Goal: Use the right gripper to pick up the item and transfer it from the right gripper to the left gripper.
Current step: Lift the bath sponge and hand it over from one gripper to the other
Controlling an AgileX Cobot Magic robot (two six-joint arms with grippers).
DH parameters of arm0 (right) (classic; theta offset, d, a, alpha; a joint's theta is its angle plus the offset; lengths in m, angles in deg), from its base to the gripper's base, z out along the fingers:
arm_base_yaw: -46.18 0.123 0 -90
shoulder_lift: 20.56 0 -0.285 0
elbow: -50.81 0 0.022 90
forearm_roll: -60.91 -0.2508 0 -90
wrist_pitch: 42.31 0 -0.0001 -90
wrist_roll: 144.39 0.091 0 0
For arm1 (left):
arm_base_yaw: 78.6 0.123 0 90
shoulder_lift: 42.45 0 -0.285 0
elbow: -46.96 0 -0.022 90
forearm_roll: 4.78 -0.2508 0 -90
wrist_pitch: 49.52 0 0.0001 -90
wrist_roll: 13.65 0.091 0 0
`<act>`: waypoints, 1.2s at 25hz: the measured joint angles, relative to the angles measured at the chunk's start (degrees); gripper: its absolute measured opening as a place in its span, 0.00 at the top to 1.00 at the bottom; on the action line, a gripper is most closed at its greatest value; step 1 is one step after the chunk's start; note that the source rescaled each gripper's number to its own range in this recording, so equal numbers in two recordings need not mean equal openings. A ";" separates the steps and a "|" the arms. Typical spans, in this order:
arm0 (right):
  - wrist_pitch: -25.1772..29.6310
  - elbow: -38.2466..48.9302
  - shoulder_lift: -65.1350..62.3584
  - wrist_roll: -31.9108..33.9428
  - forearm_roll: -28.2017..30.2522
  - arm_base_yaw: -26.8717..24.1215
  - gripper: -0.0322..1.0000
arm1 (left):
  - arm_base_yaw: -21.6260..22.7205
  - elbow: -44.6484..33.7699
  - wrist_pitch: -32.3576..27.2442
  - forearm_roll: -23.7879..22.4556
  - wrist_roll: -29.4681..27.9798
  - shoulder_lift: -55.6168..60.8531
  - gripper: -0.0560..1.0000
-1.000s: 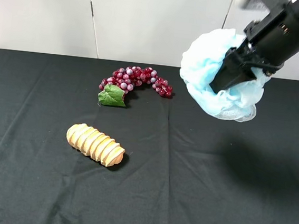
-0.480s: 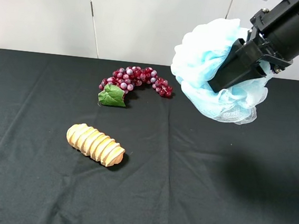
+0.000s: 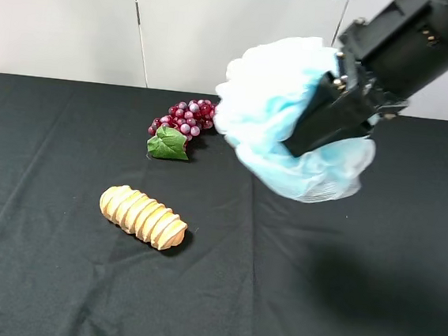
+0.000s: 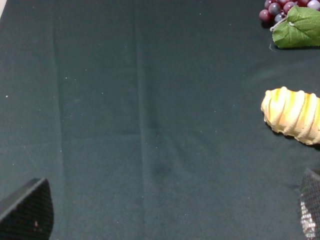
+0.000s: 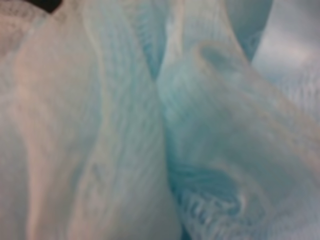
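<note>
Moved: bath pouf (image 3: 268,101) and right gripper (image 3: 306,140) have swung left toward the table's middle, now hiding the right end of the grapes (image 3: 183,116).
Right arm: slants down from the top right corner, gripper pointing down and left, raised above the table (image 3: 39,277).
Right jaws: clenched into the bath pouf, fingers sunk in the mesh.
Bath pouf: in the air, filling the right wrist view.
Left gripper (image 4: 167,212): jaws spread wide, hovering over bare cloth near the bread (image 3: 143,217).
</note>
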 joint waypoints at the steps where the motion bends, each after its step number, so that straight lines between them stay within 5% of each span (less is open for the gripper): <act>1: -0.91 0.00 0.00 -0.14 0.24 1.30 0.87 | 0.00 0.00 0.00 0.37 0.00 0.00 0.03; 10: -2.27 0.00 0.00 -1.19 1.57 7.76 0.87 | 0.00 2.10 2.30 11.04 5.62 -4.30 0.03; 18: -2.14 0.00 0.00 -1.52 1.76 7.83 0.87 | -0.72 5.39 7.10 25.32 28.37 -20.28 0.04; 22: -1.85 0.00 0.00 -1.74 1.81 7.83 0.87 | -5.74 5.39 10.73 29.21 36.07 -25.45 0.04; 30: -1.85 0.00 0.00 -3.08 1.27 7.83 0.87 | -18.24 5.39 20.07 30.41 39.76 -38.59 0.05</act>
